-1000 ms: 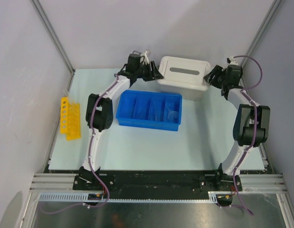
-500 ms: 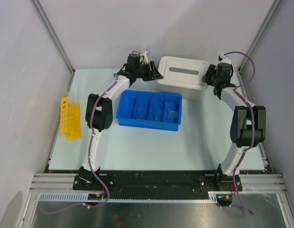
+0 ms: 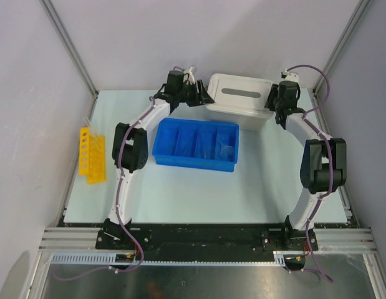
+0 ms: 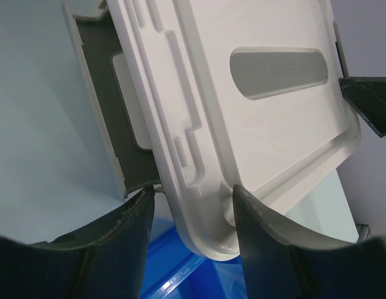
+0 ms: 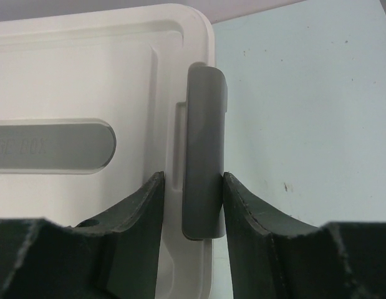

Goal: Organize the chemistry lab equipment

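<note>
The beige tub with a white lid [image 3: 239, 93] stands at the back, behind the blue divided tray [image 3: 174, 156]. My left gripper [image 3: 202, 96] is at the tub's left end; its open fingers straddle the lid's corner rim [image 4: 199, 205]. The grey left latch [image 4: 108, 118] is flipped out from the lid. My right gripper [image 3: 277, 103] is at the tub's right end, open around the grey right latch [image 5: 204, 156]. The right finger touches the latch and the left finger stands a little off it. A faint clear item [image 3: 227, 149] lies in the tray's right compartment. The yellow tube rack is also in view.
A yellow tube rack [image 3: 91, 154] lies at the left edge of the table. Metal frame posts and walls close in the back and both sides. The blue tray [image 4: 180, 274] sits right below the left gripper.
My right gripper has turned at the tub's right end and now straddles the right latch. The left arm has not moved.
</note>
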Controlling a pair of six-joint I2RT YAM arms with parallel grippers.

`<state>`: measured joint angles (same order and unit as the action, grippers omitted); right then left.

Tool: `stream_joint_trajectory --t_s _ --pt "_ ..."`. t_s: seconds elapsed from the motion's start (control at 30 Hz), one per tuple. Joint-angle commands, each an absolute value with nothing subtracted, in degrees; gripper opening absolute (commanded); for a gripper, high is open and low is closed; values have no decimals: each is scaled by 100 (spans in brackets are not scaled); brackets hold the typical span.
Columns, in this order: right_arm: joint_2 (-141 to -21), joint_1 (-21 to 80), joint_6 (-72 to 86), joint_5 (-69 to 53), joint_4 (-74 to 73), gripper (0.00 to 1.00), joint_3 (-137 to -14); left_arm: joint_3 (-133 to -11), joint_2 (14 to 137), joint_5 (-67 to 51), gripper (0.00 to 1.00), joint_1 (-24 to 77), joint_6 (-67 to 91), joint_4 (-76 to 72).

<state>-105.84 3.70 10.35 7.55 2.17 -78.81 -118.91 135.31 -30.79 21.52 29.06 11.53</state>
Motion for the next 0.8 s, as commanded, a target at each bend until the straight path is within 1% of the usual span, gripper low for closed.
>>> stream_joint_trajectory --t_s 0.0,0.07,0.13,0.2,0.3,0.37,0.43,0.63,0.77 --pt "-10846 603 890 362 -661 29 -7886 -11792 13154 -3176 60 2235 2895 1178" --pt "-10850 562 923 266 -673 32 -7884 -11794 13132 -3174 63 2235 2899 1184" --pt "-10858 505 960 159 -676 38 -7880 -11812 13129 -3188 66 2222 2929 1179" --pt "-10877 449 1000 92 -681 44 -7883 -11817 13130 -3197 72 2195 2991 1178" --pt "-10914 374 1050 -79 -709 50 -7884 -11810 13113 -3165 79 2144 3028 1183" --pt "-10953 329 1060 -195 -722 51 -7884 -11838 13111 -3123 89 2120 2996 1186" --pt "-10998 308 1023 -302 -725 51 -7884 -11896 13139 -3079 94 2086 2986 1182" --pt "-10998 271 862 -396 -744 49 -7884 -12324 13469 -3166 99 1988 3000 1178" --pt "-10951 190 837 -455 -763 49 -7884 -12694 13726 -3249 99 1933 3097 1174"
